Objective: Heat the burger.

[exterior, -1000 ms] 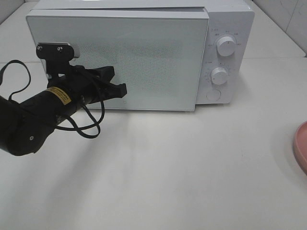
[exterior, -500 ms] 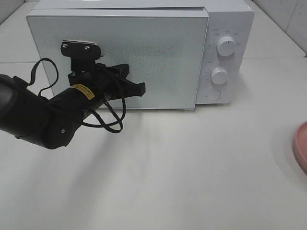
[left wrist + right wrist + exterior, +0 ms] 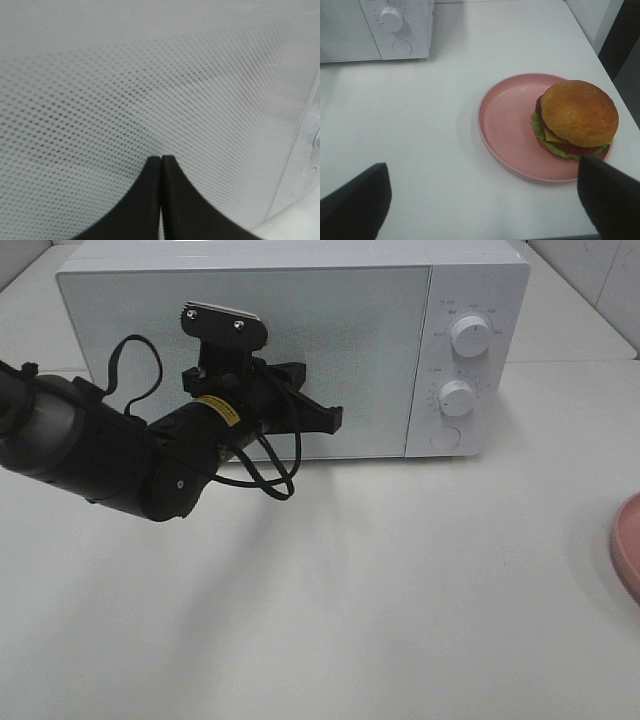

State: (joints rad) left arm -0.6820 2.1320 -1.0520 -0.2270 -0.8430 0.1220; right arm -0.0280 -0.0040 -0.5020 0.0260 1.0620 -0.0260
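Note:
The burger (image 3: 577,117) sits on a pink plate (image 3: 510,120) on the white table, seen in the right wrist view; only the plate's rim (image 3: 627,540) shows at the right edge of the exterior view. My right gripper (image 3: 482,167) is open, with its fingers well above the table. The white microwave (image 3: 480,280) stands at the back with its door (image 3: 130,320) shut. My left gripper (image 3: 335,420) is shut and empty, with its fingertips (image 3: 161,158) pressed on the door's dotted window.
Two round knobs (image 3: 470,335) (image 3: 457,398) and a round button (image 3: 443,438) are on the microwave's right panel, which also shows in the right wrist view (image 3: 391,19). The white table (image 3: 400,590) stretches in front of the microwave. The table's edge runs close beside the plate.
My left gripper has slid right along the microwave door. The door, ajar before, now lies flush with the microwave's front.

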